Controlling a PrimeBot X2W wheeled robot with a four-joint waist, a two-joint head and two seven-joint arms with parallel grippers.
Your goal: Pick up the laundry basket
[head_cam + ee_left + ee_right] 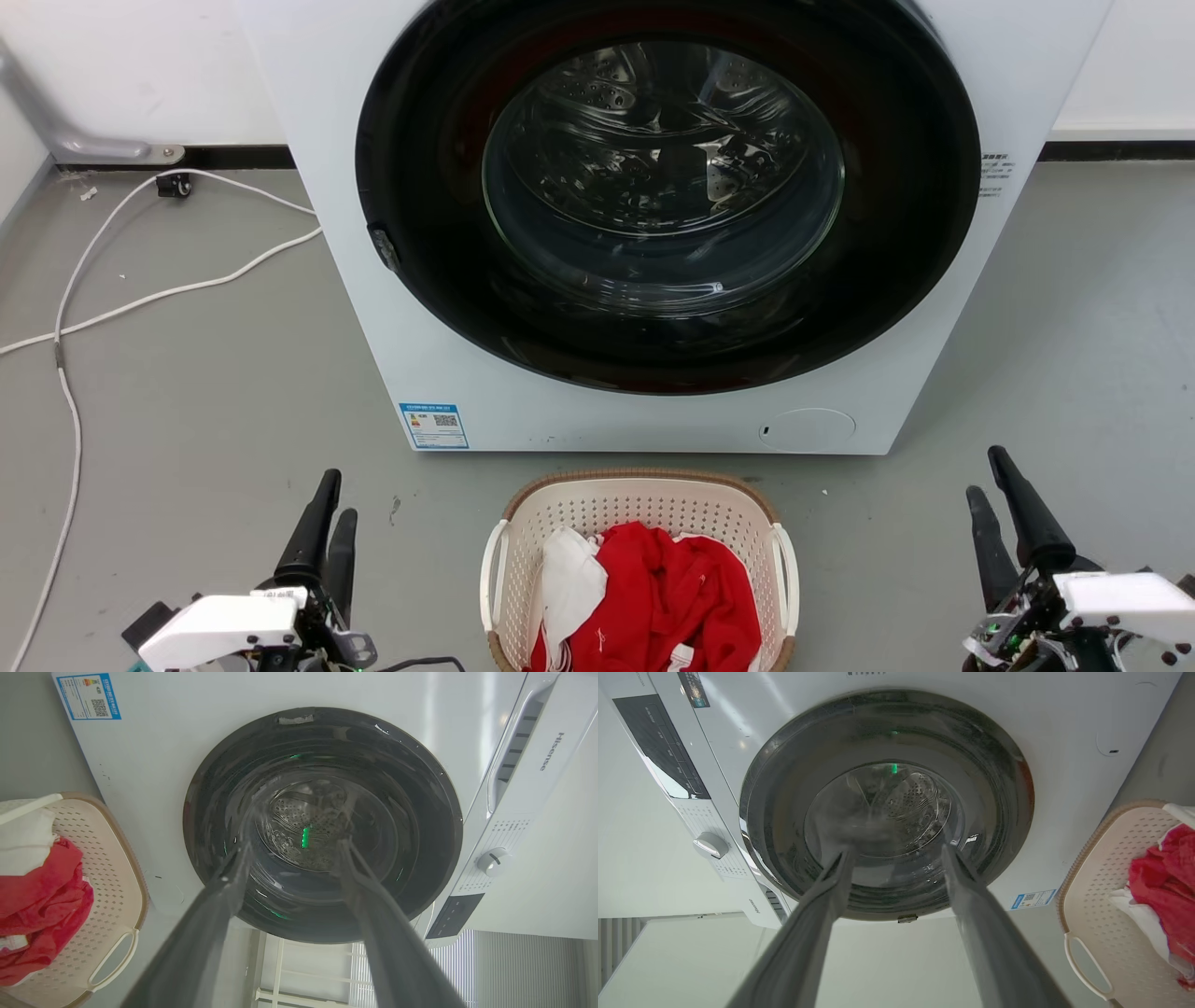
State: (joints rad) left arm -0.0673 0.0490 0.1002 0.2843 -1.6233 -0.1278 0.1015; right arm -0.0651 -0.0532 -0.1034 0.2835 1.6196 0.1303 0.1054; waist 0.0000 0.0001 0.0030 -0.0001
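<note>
The laundry basket (653,509) stands on the grey floor just in front of the washing machine, cream-white and perforated with a brown rim and white side handles (492,569). Red clothing (672,597) and a white cloth (569,579) lie inside it. My left gripper (338,499) is open to the basket's left, well apart from it. My right gripper (985,473) is open farther off on the other side. The left wrist view has the open left gripper (293,847) and the basket (103,858) at its left edge. The right gripper (897,851) and the basket (1106,872) show in the right wrist view.
A white front-loading washing machine (392,280) with a dark round glass door (663,177), shut, rises right behind the basket. A white cable (140,299) snakes over the floor at the left. Bare grey floor lies on both sides of the basket.
</note>
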